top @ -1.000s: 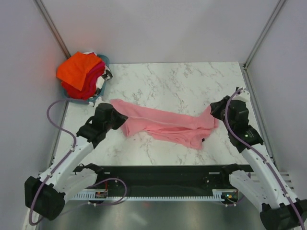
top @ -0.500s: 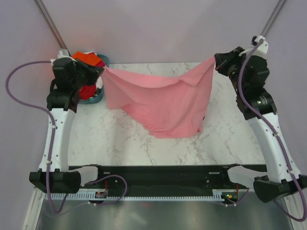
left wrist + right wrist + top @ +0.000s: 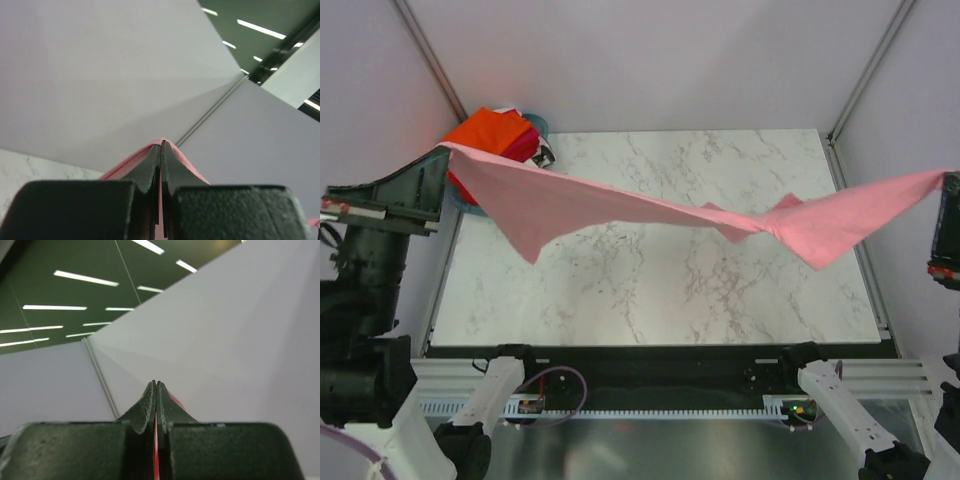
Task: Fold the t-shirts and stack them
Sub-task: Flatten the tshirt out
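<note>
Table [image 3: 650,290] below — left gripper [image 3: 161,150], right gripper [image 3: 155,390] pinch t-shirt [image 3: 580,205]

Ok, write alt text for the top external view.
A light pink t-shirt hangs stretched in mid-air above a marble table, its ends pinched by the left gripper and right gripper. Orange and red shirts sit piled at the far-left corner.

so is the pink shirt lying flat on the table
No, the pink shirt hangs stretched in the air between the left pincer and right pincer.
</note>
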`<move>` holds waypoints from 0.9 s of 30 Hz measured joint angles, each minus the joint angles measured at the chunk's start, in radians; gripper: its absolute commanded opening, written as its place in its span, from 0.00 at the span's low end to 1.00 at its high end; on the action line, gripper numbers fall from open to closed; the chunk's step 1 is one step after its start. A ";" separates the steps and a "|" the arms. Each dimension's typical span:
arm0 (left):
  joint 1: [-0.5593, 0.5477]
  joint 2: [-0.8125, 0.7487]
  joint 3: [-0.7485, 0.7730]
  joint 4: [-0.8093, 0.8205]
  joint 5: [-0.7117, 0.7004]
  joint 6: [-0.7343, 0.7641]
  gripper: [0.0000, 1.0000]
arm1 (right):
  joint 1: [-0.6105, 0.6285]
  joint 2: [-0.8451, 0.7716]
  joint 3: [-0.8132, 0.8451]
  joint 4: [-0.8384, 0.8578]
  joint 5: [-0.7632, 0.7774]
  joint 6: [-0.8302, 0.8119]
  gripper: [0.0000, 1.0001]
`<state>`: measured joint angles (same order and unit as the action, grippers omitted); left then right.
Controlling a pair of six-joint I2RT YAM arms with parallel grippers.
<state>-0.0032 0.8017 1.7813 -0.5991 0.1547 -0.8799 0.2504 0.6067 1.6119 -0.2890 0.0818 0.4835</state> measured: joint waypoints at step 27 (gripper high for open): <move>0.000 0.540 -0.461 0.235 0.004 -0.172 0.02 | -0.079 0.859 0.112 -0.076 0.048 0.072 0.00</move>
<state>-0.0032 1.3418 1.3205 -0.3641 0.1589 -1.0523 0.1719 1.4654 1.7241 -0.3653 0.1295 0.5552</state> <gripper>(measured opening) 0.027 0.007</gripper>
